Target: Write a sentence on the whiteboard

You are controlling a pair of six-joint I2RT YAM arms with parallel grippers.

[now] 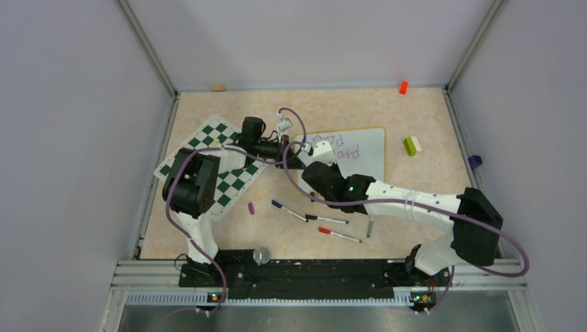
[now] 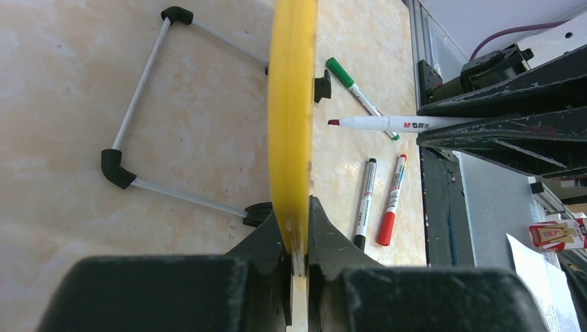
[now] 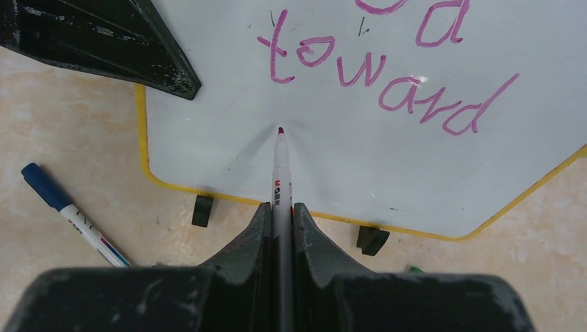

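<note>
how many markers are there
5: held marker in right gripper, tip at the whiteboard; blue marker, black marker, red marker and green marker loose on the table. Others may hide under the arms.

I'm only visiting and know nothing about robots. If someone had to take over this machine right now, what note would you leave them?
Left end effector: shut on the yellow edge of the whiteboard, which sits mid-table.
Right end effector: shut on the marker, with its tip at the bare board under "toward".
Done: two purple lines of the sentence, the second reading "toward".
Left: probably more words; the space below is blank.
</note>
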